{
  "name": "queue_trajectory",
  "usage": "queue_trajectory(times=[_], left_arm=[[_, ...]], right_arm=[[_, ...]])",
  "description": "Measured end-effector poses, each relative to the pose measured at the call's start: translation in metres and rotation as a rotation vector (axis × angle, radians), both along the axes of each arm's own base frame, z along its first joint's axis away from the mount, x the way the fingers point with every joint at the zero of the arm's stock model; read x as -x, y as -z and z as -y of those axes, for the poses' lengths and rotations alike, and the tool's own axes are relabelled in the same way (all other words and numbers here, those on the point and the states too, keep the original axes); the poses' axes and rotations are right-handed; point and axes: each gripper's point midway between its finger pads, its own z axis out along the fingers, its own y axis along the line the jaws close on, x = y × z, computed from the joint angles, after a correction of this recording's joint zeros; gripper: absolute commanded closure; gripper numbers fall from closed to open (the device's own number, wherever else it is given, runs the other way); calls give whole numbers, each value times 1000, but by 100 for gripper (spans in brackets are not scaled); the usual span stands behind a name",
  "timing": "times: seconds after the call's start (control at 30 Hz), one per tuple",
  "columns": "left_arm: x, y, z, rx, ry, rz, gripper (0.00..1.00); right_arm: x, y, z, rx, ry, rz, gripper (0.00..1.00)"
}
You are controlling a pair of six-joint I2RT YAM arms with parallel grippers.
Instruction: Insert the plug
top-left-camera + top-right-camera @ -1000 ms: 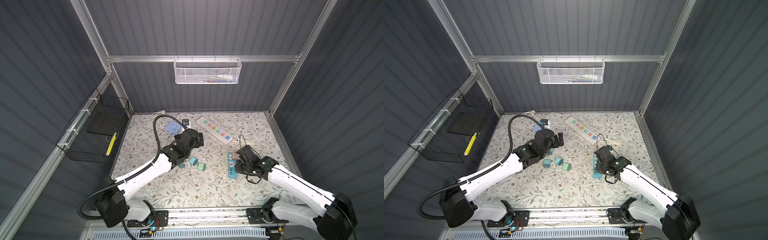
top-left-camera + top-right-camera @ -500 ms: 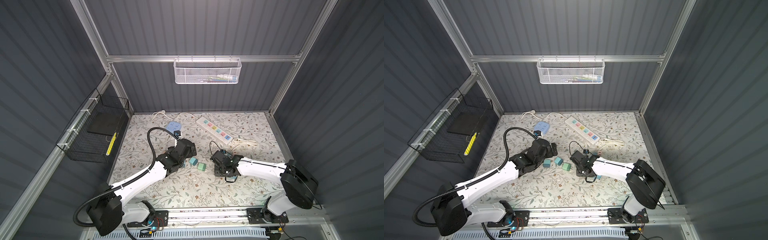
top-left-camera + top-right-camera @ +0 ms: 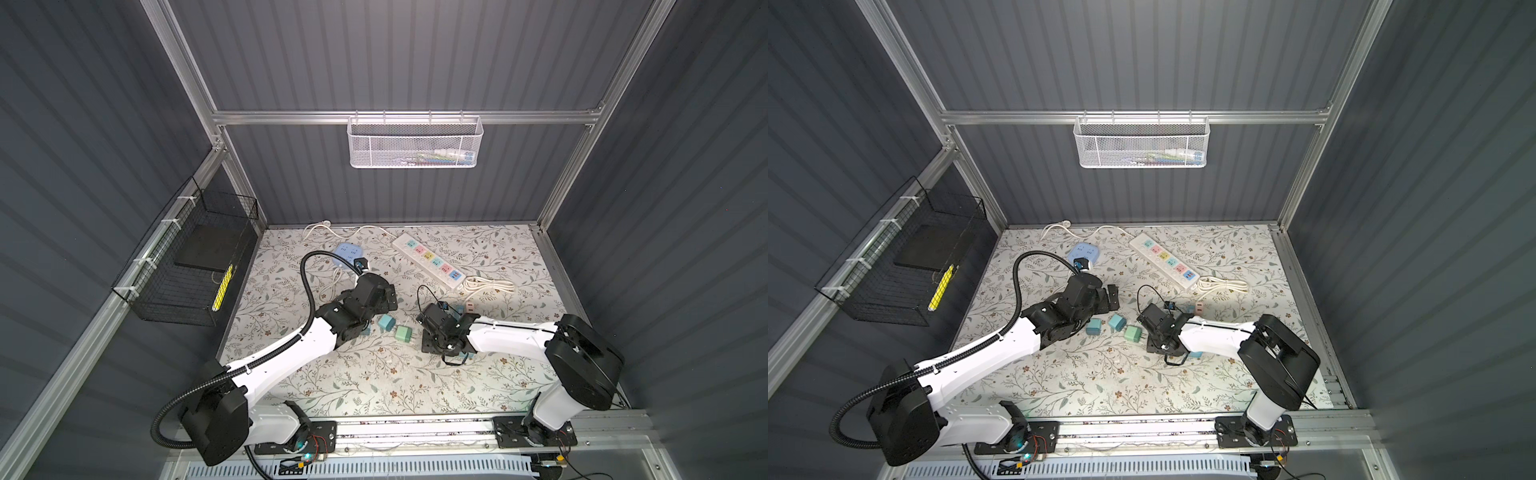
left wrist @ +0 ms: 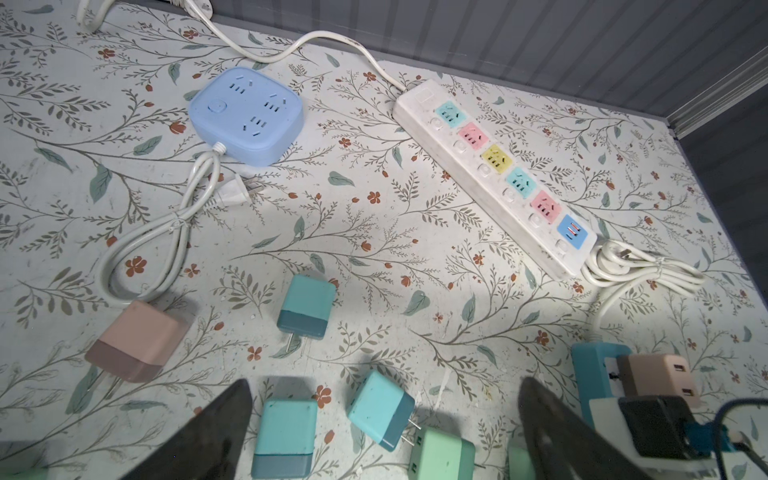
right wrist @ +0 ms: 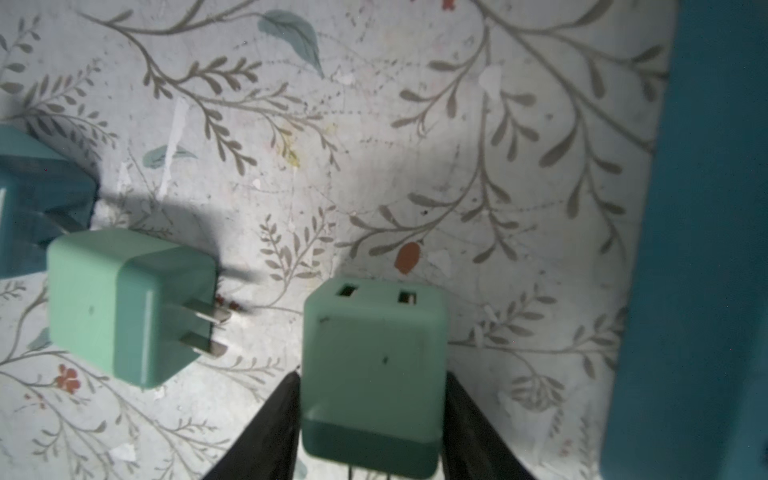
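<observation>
A mint-green plug sits between my right gripper's two black fingers, which are opening. Its USB ports are visible to the wrist camera. A second green plug lies loose beside it, prongs toward it. A teal power strip runs along the other side. In both top views the right gripper hovers low at mid-mat. My left gripper stands wide open over several loose teal plugs, holding nothing.
A white power strip with coloured sockets lies at the back, its cord coiled. A blue rounded socket block and a loose pink plug lie on the mat. A pink plug sits in the teal strip.
My right gripper has swung left from the teal strip to the green plugs. The left arm has drawn back a little toward the loose plugs.
</observation>
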Motion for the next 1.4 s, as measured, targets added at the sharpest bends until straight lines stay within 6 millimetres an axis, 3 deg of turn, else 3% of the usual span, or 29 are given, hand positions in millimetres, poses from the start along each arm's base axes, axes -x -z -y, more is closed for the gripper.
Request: queue_trajectory(times=[0.3,0.53,0.63,0.8,0.9,1.07,1.2,1.4], left_arm=[[7,4,-4,-43,32,-21,0],[14,4,4,-67,117,-57,5],[12,12,16,-119,184,-109,10],[15,34,44,-218,337,-202,21],[29,47,75,-291,484,-244,26],[71,80,129,-417,728,-300,31],[91,108,139,-482,829,-363,30],[86,120,151,-511,885,-393,28]], right_arm=[[7,-8,-15,-79,-17,-12,35],[9,-51,-14,-181,-19,64,34],[10,-71,5,-168,0,126,34],[18,-88,53,-88,26,238,25],[25,-87,83,-54,46,294,27],[32,-65,125,-23,126,281,27],[29,-75,140,-42,157,319,32],[21,-81,162,-28,207,340,36]])
